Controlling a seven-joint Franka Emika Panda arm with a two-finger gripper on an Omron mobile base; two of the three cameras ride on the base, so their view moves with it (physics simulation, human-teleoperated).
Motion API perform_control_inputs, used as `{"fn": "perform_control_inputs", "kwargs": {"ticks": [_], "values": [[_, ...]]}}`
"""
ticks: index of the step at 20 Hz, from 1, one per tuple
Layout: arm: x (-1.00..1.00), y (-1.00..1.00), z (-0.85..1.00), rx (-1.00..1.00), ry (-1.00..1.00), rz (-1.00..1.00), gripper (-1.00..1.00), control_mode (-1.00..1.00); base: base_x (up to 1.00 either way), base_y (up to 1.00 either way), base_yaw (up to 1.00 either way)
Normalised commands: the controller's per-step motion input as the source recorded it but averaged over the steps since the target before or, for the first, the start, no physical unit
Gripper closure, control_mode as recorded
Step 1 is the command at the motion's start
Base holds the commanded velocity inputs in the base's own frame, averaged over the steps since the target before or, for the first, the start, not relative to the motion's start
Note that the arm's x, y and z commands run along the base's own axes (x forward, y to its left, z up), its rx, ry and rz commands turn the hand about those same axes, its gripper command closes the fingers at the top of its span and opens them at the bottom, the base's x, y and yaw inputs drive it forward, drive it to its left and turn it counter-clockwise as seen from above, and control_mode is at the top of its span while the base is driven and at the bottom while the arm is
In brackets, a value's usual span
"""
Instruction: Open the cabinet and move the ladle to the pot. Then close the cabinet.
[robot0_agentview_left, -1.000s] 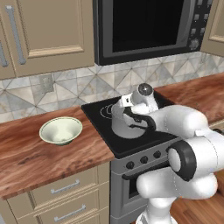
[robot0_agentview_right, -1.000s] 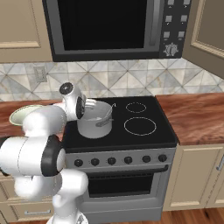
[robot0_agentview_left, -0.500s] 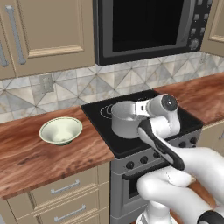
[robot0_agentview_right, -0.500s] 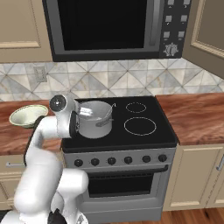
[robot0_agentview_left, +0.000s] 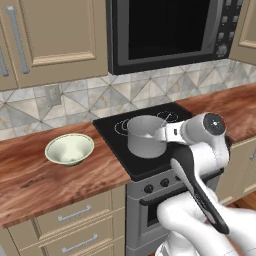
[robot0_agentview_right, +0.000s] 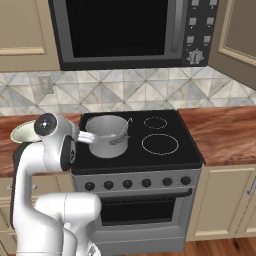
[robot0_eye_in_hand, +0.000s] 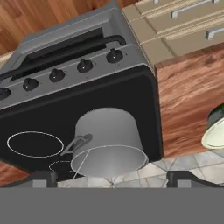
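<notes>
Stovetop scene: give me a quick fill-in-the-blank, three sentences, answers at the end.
1. The grey pot stands on the black ____.
2. The thin ladle leans inside the ____.
3. The pale green bowl rests on the wooden ____ beside the stove.

Missing words: stovetop; pot; counter

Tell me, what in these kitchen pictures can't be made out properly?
- Ladle: a thin rod leaning in the pot; its bowl is hidden by the pot wall in all views.
- Cabinet: cut off by the top and left edges of the left base view.
- Green bowl: mostly behind the arm in the right base view.
- Fingers: tips only, at the hand view's bottom.
</notes>
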Motion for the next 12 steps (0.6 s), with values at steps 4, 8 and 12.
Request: {"fn": "perform_control_inputs", "kwargs": {"ticks": [4,8,12], "values": [[-0.95,0.0,0.03,0.0,0.02,0.0,-1.0,-1.0,0.0,0.0,0.0],[-0.72,0.04,0.0,0.0,0.12,0.0,-1.0,-1.0,0.0,0.0,0.0],[-0.52,0.08,-0.22,-0.01,0.07,0.01,-1.0,-1.0,0.0,0.0,0.0]]}}
